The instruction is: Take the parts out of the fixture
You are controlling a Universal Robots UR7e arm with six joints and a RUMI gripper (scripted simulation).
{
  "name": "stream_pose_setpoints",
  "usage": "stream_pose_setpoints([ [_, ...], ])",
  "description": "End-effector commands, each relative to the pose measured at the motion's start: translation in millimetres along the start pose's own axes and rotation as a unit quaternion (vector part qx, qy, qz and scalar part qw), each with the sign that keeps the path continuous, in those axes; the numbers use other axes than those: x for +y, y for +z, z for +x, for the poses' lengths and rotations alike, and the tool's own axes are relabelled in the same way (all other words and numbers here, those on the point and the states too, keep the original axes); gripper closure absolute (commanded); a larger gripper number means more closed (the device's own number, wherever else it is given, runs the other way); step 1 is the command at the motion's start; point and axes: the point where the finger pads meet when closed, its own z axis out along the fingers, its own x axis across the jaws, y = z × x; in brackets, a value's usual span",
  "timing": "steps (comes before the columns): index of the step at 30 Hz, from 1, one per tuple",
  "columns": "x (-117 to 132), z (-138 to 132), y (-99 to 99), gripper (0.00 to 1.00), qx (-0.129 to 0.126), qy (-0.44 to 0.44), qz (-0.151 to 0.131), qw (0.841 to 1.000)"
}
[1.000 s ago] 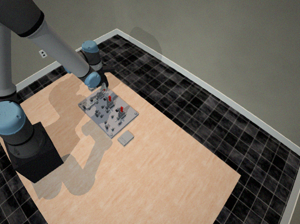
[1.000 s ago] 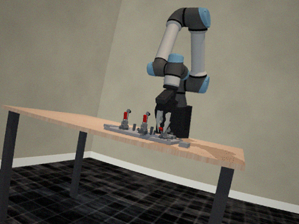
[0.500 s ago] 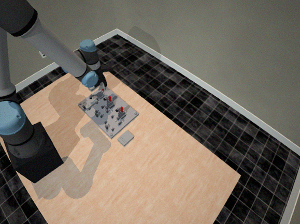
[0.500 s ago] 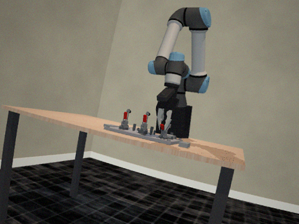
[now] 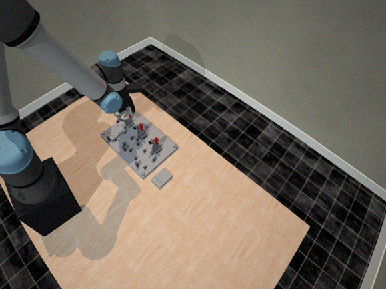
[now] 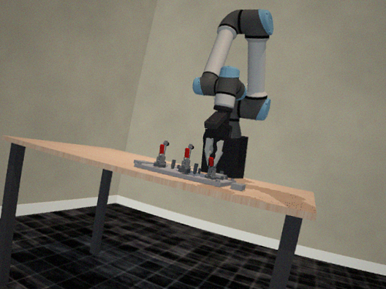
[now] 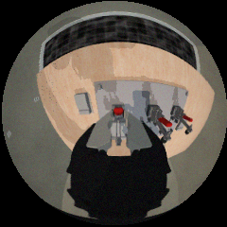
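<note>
The grey fixture plate (image 5: 140,144) lies on the wooden table and carries three toggle clamps with red handles. My gripper (image 5: 127,117) stands over the clamp at the fixture's far corner, shut on its red handle (image 7: 118,111). In the side view the fingers (image 6: 212,152) point straight down onto this handle (image 6: 210,161), which sits lower than the other two. The other two clamps (image 5: 141,128) (image 5: 156,141) stand with handles upright. One flat grey part (image 5: 161,178) lies on the table beside the fixture. A lighter grey part (image 5: 115,132) lies on the fixture near my gripper.
Several small dark pegs (image 5: 130,148) stand up from the fixture plate. The robot's black base (image 5: 43,200) is at the table's left corner. The fixture sits near the table's edge in the side view (image 6: 184,173).
</note>
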Motion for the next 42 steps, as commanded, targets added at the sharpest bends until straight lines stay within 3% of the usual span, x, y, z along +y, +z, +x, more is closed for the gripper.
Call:
stream_pose_setpoints([
  [1, 6, 1, -1.2, 1.0, 0.0, 0.0, -0.001, 1.0],
  [42, 19, 0, -0.8, 1.0, 0.0, 0.0, -0.002, 1.0],
])
